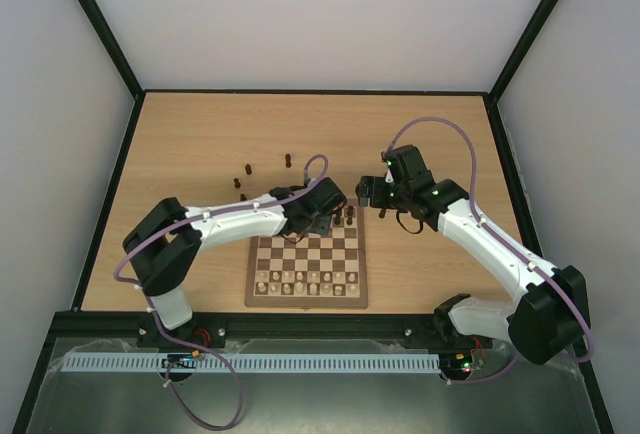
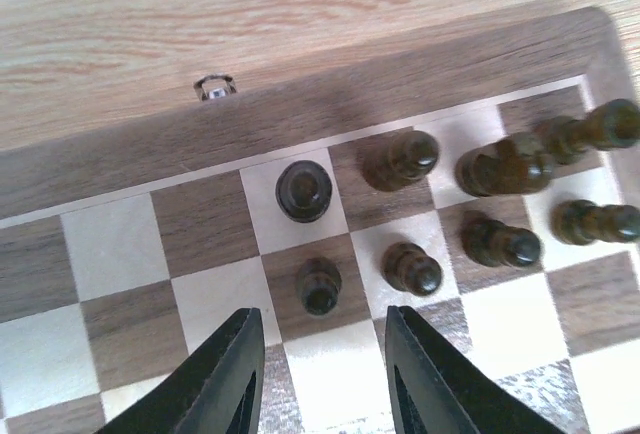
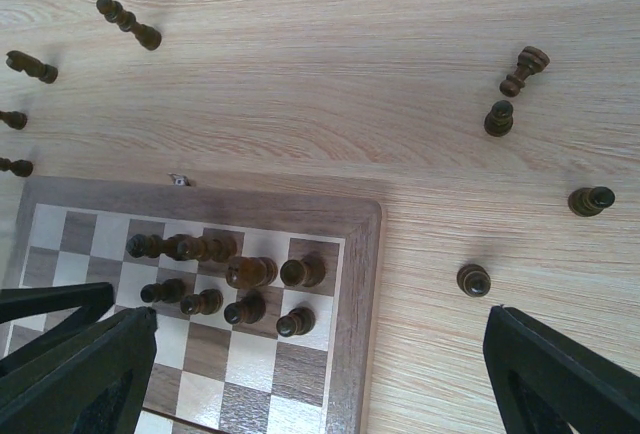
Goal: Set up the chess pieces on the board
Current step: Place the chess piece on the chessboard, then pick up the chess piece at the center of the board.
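Risk sits with the left gripper (image 2: 322,374): its jaws stand narrowly parted, empty, a dark pawn (image 2: 320,286) upright at 12 o'clock off the tips (neighbours (image 2: 412,269) crowd it) on the board (image 2: 120,169). Any sideways drift while lifting could topple it. Right gripper (image 3: 315,354) gapes wide, empty.

Seen from overhead, the left gripper (image 1: 338,218) and its wrist cover the far squares of the board (image 1: 305,302) under them. The chess pieces (image 1: 350,216) just right of it are too small to tell by kind. In the left wrist view its fingers (image 2: 225,384) run off the bottom edge, the board is cut on three sides, and pieces ahead and to the right blur, the farthest clipped by the frame. The right gripper (image 3: 322,319) also loses its fingers to the bottom edge, and two chess pieces far to its left are cropped.
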Robot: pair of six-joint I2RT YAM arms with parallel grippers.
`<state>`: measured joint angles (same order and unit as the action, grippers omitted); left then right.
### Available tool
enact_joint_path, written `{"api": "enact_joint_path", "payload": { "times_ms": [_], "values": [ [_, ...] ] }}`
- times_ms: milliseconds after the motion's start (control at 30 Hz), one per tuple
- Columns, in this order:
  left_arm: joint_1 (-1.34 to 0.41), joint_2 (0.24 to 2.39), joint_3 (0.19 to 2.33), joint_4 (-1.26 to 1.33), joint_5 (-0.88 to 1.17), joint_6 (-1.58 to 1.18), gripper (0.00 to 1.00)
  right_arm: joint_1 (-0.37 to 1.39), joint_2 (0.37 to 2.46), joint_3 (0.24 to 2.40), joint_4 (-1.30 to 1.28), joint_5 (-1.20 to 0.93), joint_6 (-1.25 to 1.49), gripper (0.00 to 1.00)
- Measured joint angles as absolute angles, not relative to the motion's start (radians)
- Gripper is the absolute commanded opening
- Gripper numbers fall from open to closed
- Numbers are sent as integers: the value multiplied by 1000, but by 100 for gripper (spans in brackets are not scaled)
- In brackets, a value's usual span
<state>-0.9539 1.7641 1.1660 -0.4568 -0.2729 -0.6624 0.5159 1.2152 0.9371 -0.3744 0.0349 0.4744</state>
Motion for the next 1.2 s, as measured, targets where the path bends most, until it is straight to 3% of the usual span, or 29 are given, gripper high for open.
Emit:
{"api": "enact_joint_path", "payload": {
  "times_ms": [367,567,767,900,1200],
  "values": [
    [-990,1562,1165,-519,-319,-684,55,516,1215,937,-374,35,475,92],
    [-990,1389,1116,-515,-353,-683,71,516,1215,937,-374,36,475,93],
    [-990,1290,1043,-507,-398,-684,98,516,1216,937,-374,46,475,95],
    [-990,1243,982,-503,-421,-688,99,516,1216,935,-374,61,477,100],
    [-986,1070,865,-475,-447,-702,100,516,1218,932,-377,114,483,98]
  ]
}}
